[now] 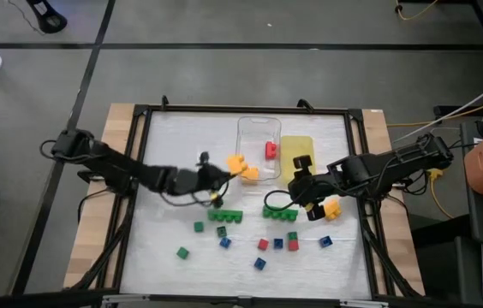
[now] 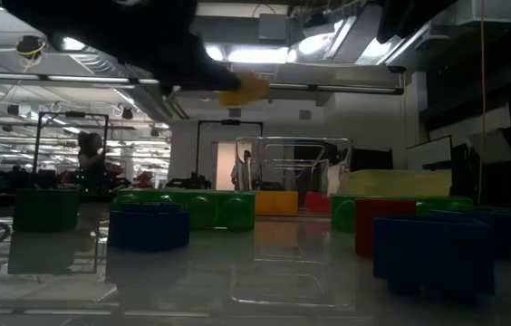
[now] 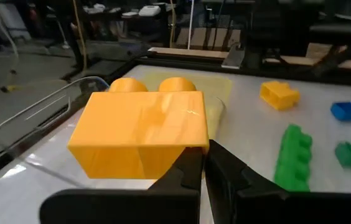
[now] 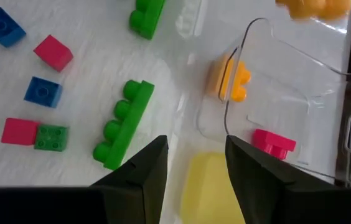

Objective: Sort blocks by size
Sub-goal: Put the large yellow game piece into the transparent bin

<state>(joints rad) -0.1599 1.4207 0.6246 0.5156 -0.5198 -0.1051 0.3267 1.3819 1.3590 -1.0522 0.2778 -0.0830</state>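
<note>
Although several bricks lie scattered on the white table [image 1: 173,137], the coming move is judged to turn on one piece only: the chunky orange two-stud plastic brick [image 3: 141,134] clenched at its lower edge in the shut fingers of the left gripper [image 1: 217,179]. It is carried clear of the table, as the low view shows, and it hangs just beside the near left corner of the clear rectangular plastic tray [image 1: 259,147], whose rim lies straight ahead of the fingers. The brick's long axis is set across the fingers, roughly square to the line of approach. Inside the tray a red brick [image 1: 271,151] is seen, and another orange brick [image 1: 237,162] sits at the tray's left edge; whether this one is within the wall cannot be told.

The right gripper [image 1: 313,195], its fingers parted and nothing between them, is held over the pale yellow rectangular tray [image 1: 296,155], with a long green studded bar [image 4: 124,123] lying lengthwise just to one side. The left arm is the nearer one to the clear tray.
</note>
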